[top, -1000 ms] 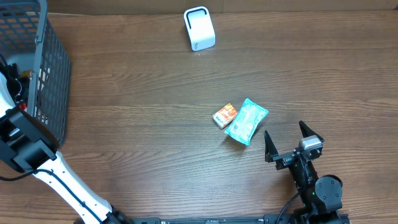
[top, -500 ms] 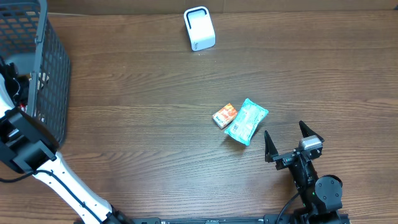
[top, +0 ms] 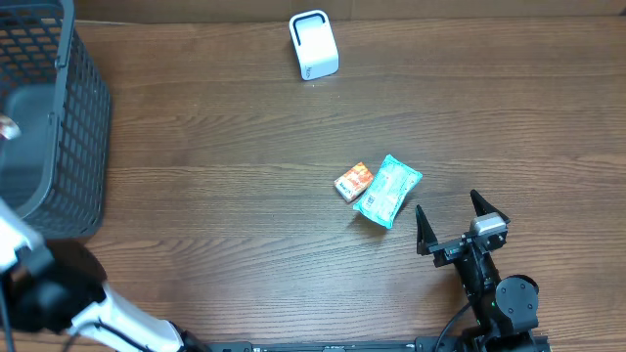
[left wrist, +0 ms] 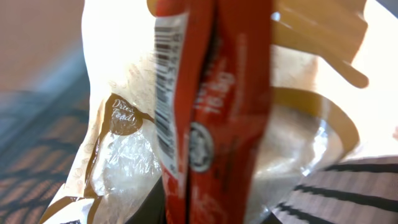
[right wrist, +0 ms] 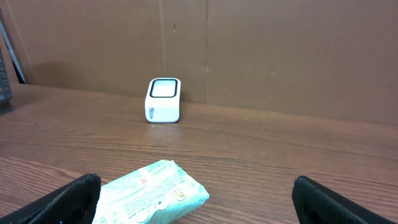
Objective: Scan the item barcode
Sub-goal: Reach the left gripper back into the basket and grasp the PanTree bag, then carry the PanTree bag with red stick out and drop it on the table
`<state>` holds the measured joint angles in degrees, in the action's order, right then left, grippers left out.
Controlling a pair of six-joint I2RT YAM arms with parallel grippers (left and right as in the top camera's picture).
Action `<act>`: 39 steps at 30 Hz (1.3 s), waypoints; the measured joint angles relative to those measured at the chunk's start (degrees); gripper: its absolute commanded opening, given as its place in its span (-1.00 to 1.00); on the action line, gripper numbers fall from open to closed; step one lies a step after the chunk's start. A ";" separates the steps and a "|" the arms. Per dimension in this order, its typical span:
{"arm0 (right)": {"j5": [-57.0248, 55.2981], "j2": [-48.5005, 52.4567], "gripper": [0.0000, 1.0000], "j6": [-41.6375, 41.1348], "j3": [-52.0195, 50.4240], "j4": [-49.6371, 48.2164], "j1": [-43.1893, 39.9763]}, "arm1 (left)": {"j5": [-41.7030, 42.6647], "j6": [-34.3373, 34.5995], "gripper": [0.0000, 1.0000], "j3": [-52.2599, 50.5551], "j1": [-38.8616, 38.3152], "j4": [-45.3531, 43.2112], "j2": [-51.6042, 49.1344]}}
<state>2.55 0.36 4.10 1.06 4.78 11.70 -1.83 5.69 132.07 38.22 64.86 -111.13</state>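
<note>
overhead – basket: a dark mesh basket (top: pixel 83 117) stands at the far-left corner of the wooden table (top: pixel 215 147).
overhead – left arm: the left arm (top: pixel 59 293) is blurred at the near-left edge; the left gripper cannot be made out here.
overhead – scanner: a white scanner (top: pixel 313 44) stands at the far edge.
overhead – loose goods: a small orange box (top: pixel 354 181) lies just beside a teal wipes pack (top: pixel 387 191) at mid-table.
overhead – right gripper: the right gripper (top: pixel 448 205) has its jaws wide apart with nothing between them. It is near the wipes pack but apart from it.
left wrist – packet: a red-and-clear packet (left wrist: pixel 211 124) fills the view close to the lens, with basket mesh behind it.
left wrist – barcode: the barcode (left wrist: pixel 165 93) runs down the packet, left of the red seam.
left wrist – left gripper: its fingers are clamped on the packet.
right wrist – fingers: the black fingers (right wrist: pixel 68 202) are spread to the lower corners. The wipes pack lies low between them, and the scanner stands beyond it before a cardboard wall (right wrist: pixel 280 50).
</note>
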 measured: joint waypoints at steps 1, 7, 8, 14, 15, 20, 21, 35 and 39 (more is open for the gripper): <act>0.02 0.00 1.00 0.02 0.00 0.00 0.00 | 0.31 1.79 -0.92 0.33 -0.22 0.44 2.64; 0.02 0.00 1.00 0.00 0.00 0.02 0.00 | 3.85 7.96 -0.89 1.01 -4.04 7.45 12.68; 0.02 0.00 1.00 0.00 0.00 0.00 0.00 | 4.33 8.46 -0.92 1.03 -5.49 9.77 13.64; 0.02 0.00 1.00 -0.02 0.00 -0.02 0.00 | 4.31 9.86 -0.91 0.87 -16.02 24.46 14.93; 0.00 0.00 1.00 0.02 0.00 0.00 0.00 | 3.74 9.92 -0.91 0.46 -17.86 26.12 14.91; 0.02 0.00 1.00 0.02 0.00 -0.02 0.00 | 0.74 10.58 -0.91 -5.99 -27.45 28.09 14.93; 0.02 0.00 1.00 0.00 0.00 0.04 0.00 | 0.04 10.93 -0.91 -8.81 -29.51 27.67 14.91; 0.00 0.00 1.00 0.00 0.00 0.00 0.00 | -2.32 17.81 -0.91 -50.18 -46.95 2.45 14.56; 0.02 0.00 1.00 0.02 0.00 0.00 0.00 | -2.32 19.65 -0.90 -60.17 -50.88 -7.63 14.45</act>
<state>2.57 0.36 4.12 1.06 4.78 11.70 -4.14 25.34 71.90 -12.67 57.23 -96.68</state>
